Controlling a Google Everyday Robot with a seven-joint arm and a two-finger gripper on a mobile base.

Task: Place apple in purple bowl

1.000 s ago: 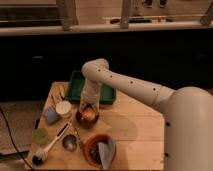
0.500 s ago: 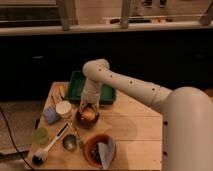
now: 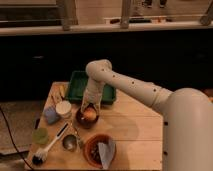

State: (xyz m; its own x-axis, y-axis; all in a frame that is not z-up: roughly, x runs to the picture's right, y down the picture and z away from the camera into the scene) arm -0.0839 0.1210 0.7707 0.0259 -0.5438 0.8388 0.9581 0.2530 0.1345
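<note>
Apple (image 3: 90,114) sits right over the purple bowl (image 3: 80,120), orange-yellow against the dark interior, and the gripper (image 3: 89,108) hangs directly above it at the bowl's twelve o'clock. Whether the gripper has hold of the fruit or has let go, I cannot tell from this angle. The white arm (image 3: 130,87) sweeps in from the robot's body at four o'clock, bends at the elbow and drops straight down onto the bowl. Behind it, at twelve o'clock of the bowl, lies the green tray (image 3: 75,85) on the far edge of the wooden table (image 3: 135,130). At ten o'clock stands a white cup (image 3: 63,108), with a small blue-grey item (image 3: 51,115) just beside it. At seven o'clock a metal cup (image 3: 69,142), a brush (image 3: 47,148) lying slantwise, a green cup (image 3: 41,135) further left. At five o'clock, the orange-brown bowl (image 3: 91,150) with grey-blue cloth (image 3: 105,151) inside.
</note>
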